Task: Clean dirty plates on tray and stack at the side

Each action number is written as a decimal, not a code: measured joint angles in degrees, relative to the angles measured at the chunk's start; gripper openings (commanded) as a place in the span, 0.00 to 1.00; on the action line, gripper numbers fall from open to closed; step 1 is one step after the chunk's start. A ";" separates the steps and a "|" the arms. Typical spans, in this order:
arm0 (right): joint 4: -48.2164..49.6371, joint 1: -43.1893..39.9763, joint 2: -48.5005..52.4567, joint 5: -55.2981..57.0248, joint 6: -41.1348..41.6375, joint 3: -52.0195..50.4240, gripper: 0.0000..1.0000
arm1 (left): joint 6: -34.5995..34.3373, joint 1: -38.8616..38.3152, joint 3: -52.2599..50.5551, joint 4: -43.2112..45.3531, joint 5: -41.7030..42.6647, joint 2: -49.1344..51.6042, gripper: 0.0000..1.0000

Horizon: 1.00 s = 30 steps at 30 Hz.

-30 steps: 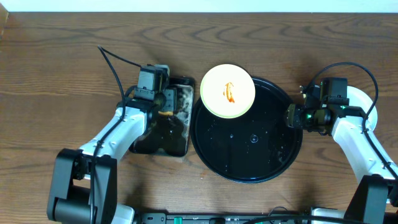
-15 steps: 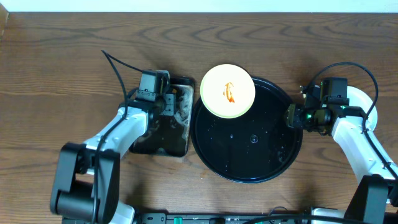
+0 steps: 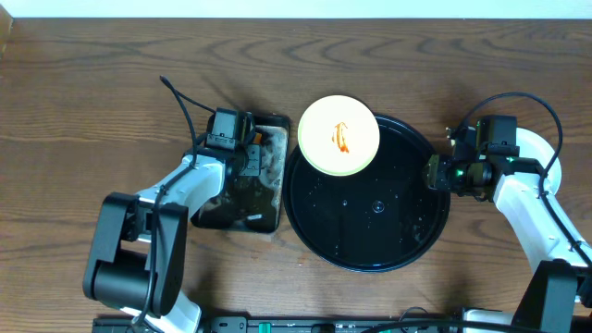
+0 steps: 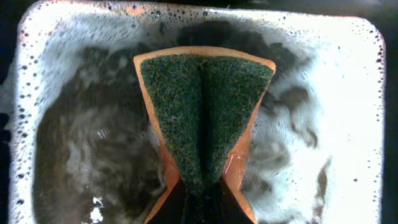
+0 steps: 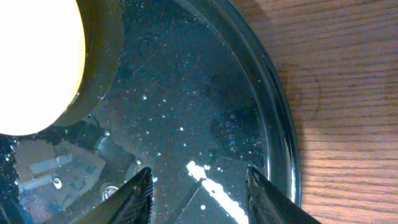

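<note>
A pale yellow plate (image 3: 339,135) with an orange-red smear lies on the upper-left rim of the round black tray (image 3: 370,236). In the right wrist view the plate (image 5: 34,62) fills the top left, above the wet tray (image 5: 205,106). My left gripper (image 3: 252,159) is down in the black pan and shut on the green-and-orange sponge (image 4: 202,112), which is pinched into a fold between the jaws (image 4: 202,202). My right gripper (image 3: 435,173) hovers open over the tray's right edge, its fingers (image 5: 140,193) apart with nothing between them. A pale plate (image 3: 546,148) lies on the table, partly hidden under the right arm.
The rectangular black pan (image 3: 236,217) holds foamy, soapy water (image 4: 323,124) and stands just left of the tray. Bare wood table (image 5: 348,93) lies right of the tray's rim. A black cable (image 3: 180,102) loops above the left arm.
My left gripper has closed on the sponge in the pan, and the left arm has shifted slightly. The right arm, the yellow plate and the tray have not moved.
</note>
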 measured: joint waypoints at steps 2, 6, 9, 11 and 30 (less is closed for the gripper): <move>0.00 0.00 0.00 0.00 -0.02 0.00 0.45 | -0.31 0.00 -0.22 -2.40 0.00 -1.79 0.31; -0.02 0.00 0.00 0.00 -0.02 0.00 0.46 | -0.61 0.00 -0.76 -4.72 0.02 -7.34 0.60; 0.02 0.00 0.00 0.00 -0.02 0.00 0.46 | -1.05 0.00 -0.76 -4.50 0.02 -10.43 0.62; 0.02 0.00 0.00 0.00 -0.02 0.00 0.46 | -1.05 0.00 -0.76 -4.50 0.02 -10.62 0.63; 0.04 0.00 0.00 0.00 -0.02 0.00 0.46 | -1.22 0.00 -0.76 -0.46 0.00 -1.03 0.07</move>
